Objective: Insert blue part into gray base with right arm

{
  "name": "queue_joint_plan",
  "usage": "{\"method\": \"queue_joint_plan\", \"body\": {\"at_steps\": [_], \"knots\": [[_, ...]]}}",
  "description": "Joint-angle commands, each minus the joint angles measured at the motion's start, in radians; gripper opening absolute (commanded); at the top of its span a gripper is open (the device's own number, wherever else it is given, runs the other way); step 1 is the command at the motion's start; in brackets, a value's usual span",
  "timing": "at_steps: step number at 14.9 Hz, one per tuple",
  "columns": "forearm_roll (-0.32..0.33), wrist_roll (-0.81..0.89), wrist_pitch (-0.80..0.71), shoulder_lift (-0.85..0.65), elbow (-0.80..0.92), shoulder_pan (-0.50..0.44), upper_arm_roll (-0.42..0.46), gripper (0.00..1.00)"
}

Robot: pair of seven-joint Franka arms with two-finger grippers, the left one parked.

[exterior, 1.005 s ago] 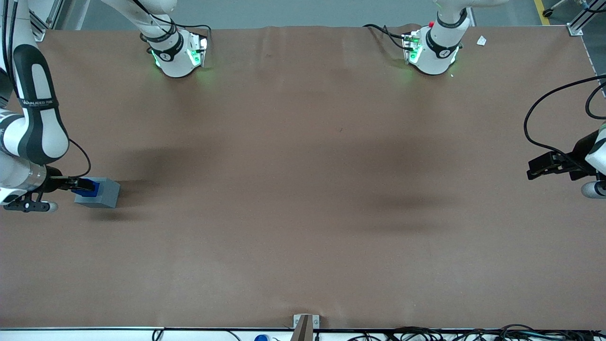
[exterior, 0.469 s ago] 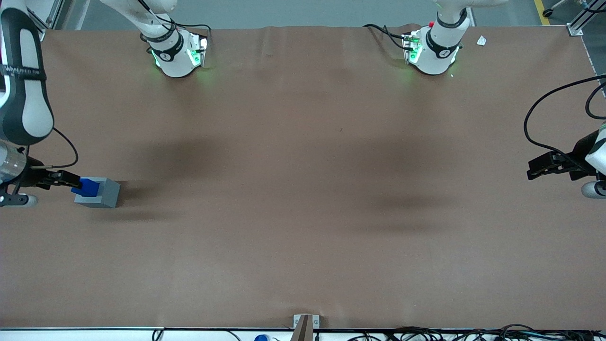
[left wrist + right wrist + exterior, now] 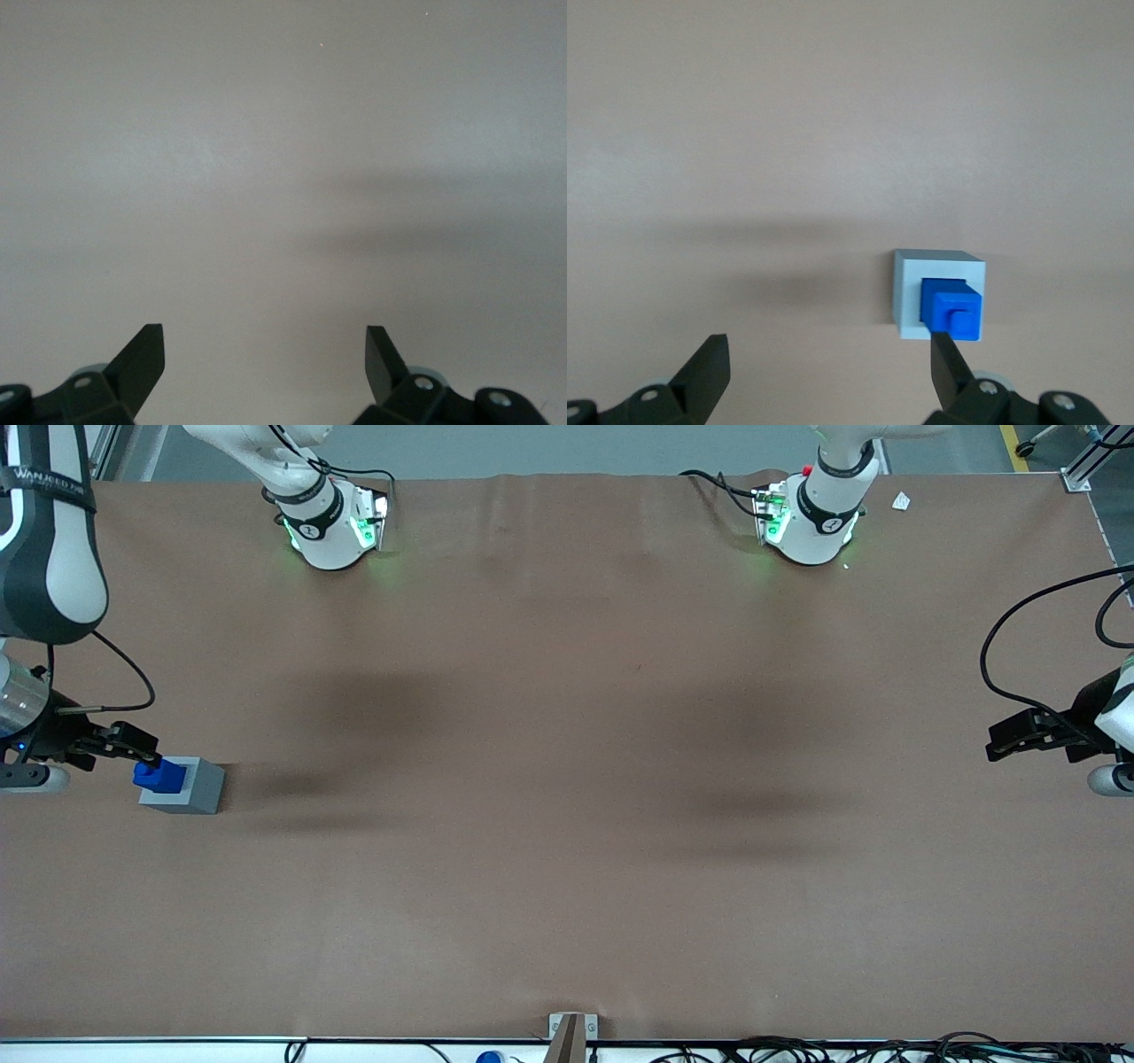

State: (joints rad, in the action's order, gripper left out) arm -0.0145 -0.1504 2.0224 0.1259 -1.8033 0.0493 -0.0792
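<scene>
Plastic, by the look of it: the blue part (image 3: pixel 950 309) is a small, rigid, light block, and it sits in the gray base (image 3: pixel 937 293), its narrower step standing proud of the top face. My gripper (image 3: pixel 828 372) hangs above and a little to one side of the pair, fingers spread wide and holding nothing; one fingertip (image 3: pixel 946 361) shows just next to the blue part without touching it. In the front view my gripper (image 3: pixel 133 748) is just above the blue part (image 3: pixel 159 776), which rests on the gray base (image 3: pixel 188 786).

If I had to take hold again, I would pinch the raised step across its flat sides (smooth plastic may slip, so a square, centred grip matters). The base looks heavier and stiff, and likely to stay put under a gentle push.

The brown tabletop (image 3: pixel 567 824) below me is flat, matte and faintly creased, with broad soft shadows. Insertion looks done, as far as I can judge.
</scene>
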Motion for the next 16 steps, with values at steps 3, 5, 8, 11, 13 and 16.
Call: {"method": "queue_joint_plan", "body": {"at_steps": [3, 5, 8, 11, 13, 16], "knots": [[-0.004, 0.031, -0.028, -0.087, -0.015, -0.034, -0.004, 1.0], [-0.002, 0.043, -0.059, -0.118, -0.001, -0.045, -0.004, 1.0], [0.001, 0.13, -0.141, -0.14, 0.057, -0.048, -0.004, 1.0], [0.011, 0.16, -0.218, -0.141, 0.123, -0.055, -0.005, 1.0], [0.011, 0.167, -0.24, -0.14, 0.172, -0.057, -0.004, 1.0], [0.01, 0.16, -0.278, -0.134, 0.246, -0.058, -0.004, 1.0]]}}
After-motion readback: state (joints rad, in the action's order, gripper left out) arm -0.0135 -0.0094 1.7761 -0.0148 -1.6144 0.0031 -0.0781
